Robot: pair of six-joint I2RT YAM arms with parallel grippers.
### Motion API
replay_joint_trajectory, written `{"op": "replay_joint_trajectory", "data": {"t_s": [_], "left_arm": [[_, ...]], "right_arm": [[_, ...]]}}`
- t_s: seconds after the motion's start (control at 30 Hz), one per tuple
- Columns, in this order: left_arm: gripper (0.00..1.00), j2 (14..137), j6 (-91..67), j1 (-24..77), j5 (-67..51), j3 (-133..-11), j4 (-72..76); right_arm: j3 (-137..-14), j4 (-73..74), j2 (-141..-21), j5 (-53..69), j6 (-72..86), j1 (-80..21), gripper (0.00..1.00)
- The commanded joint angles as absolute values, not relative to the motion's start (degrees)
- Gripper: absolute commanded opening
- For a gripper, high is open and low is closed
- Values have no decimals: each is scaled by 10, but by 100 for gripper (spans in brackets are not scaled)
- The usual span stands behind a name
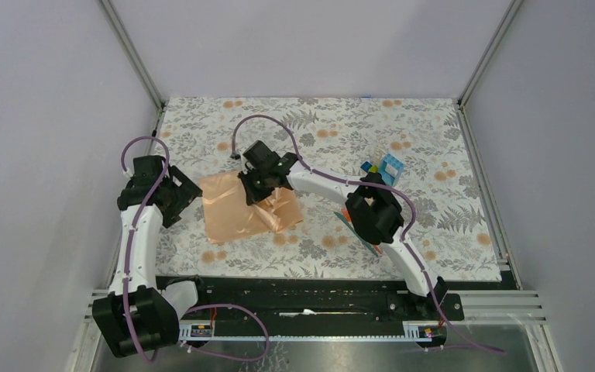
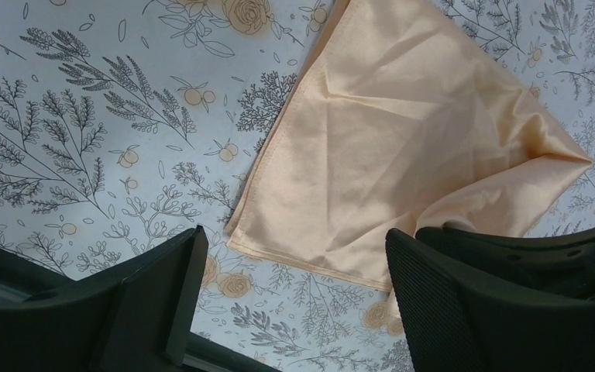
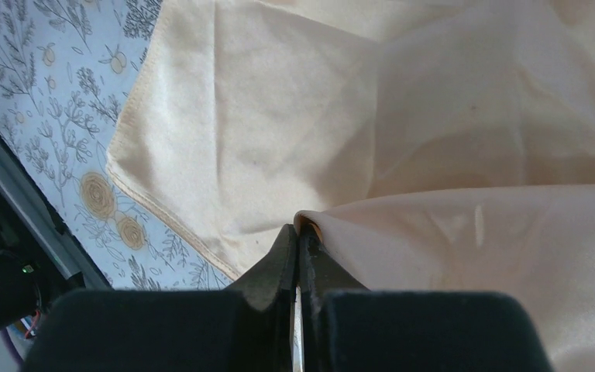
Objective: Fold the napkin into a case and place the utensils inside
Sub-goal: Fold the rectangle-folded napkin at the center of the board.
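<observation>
Napkin (image 1: 228, 209): on the left part of the floral mat (image 1: 434, 139), partly folded — no case yet. Right claw (image 3: 300, 232): closed tight, pinching a raised fold. Left claw (image 2: 294, 260): spread wide, empty, at the cloth's left edge. Utensils (image 1: 344, 219): right of it, half hidden under the right arm (image 1: 372, 213) — insertion outstanding.

Floral mat (image 1: 434, 132) flat; toy blocks (image 1: 387, 167) clustered on its right half.

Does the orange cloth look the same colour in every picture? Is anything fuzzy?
Top external view: the napkin is deep peach with shiny streaks. Left wrist view: paler, with soft shadows in the creases. Right wrist view: palest, nearly cream; the right gripper, close to the lens, is dark and fuzzy.
</observation>
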State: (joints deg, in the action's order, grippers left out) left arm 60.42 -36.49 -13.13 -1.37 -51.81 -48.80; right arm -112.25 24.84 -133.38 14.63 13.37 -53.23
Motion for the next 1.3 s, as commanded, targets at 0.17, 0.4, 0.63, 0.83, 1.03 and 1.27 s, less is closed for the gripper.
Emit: {"op": "replay_joint_trajectory", "data": {"t_s": [0.17,0.4,0.63,0.83,1.03,1.27], "left_arm": [[90,601,-367,-134,-14,-496,-453],[47,693,-386,-140,-27,-440,-387],[34,770,-400,-141,-7,-428,-364],[27,818,-407,-142,-9,-416,-348],[22,858,-409,-143,-22,-409,-334],[18,864,-408,-149,-19,-410,-334]], "right_arm": [[-1210,219,-1360,181,165,-544,0],[-1264,230,-1385,202,183,-551,0],[-1299,227,-1415,216,203,-562,0],[-1323,210,-1443,234,235,-574,0],[-1336,182,-1459,254,274,-585,0],[-1344,151,-1463,266,312,-600,0]]}}
